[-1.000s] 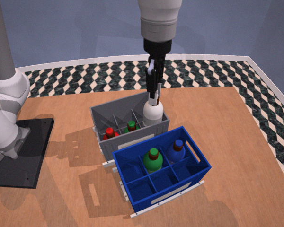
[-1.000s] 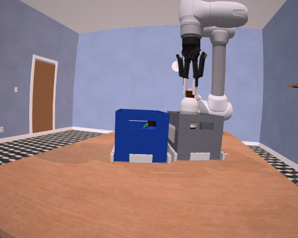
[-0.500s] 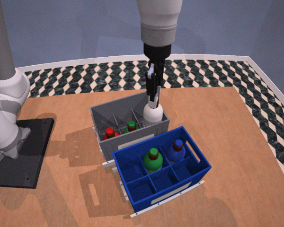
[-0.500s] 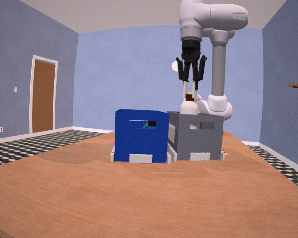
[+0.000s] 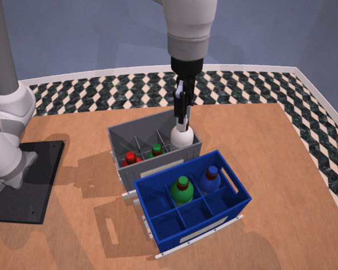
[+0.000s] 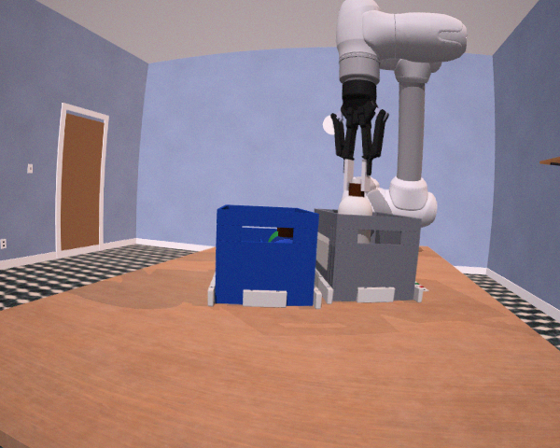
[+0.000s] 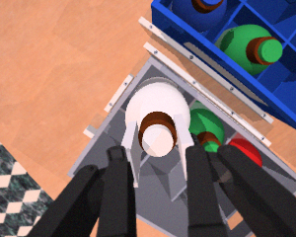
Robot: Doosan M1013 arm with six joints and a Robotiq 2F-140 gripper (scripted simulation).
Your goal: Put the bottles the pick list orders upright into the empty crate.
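Note:
My gripper (image 5: 183,125) (image 6: 356,185) (image 7: 157,130) is shut on the brown neck of a white bottle (image 5: 181,138) (image 6: 354,204) (image 7: 153,101). It holds the bottle upright, with the lower part inside a corner cell of the grey crate (image 5: 163,165) (image 6: 367,260) (image 7: 101,145) and the shoulder above the rim. A red bottle (image 5: 130,158) (image 7: 247,150) and a green bottle (image 5: 156,149) (image 7: 207,125) stand in the same crate. The blue crate (image 5: 169,238) (image 6: 260,270) (image 7: 291,106) beside it holds a green bottle (image 5: 181,190) (image 7: 247,44) and a blue bottle (image 5: 209,180) (image 7: 197,10). The pick list (image 6: 425,289) shows only as a sliver by the grey crate's far side.
The two crates stand close together, each between white guide rails on the wooden table. The arm's black base plate (image 5: 32,185) sits at the table's left. A checkered floor lies beyond the table edges.

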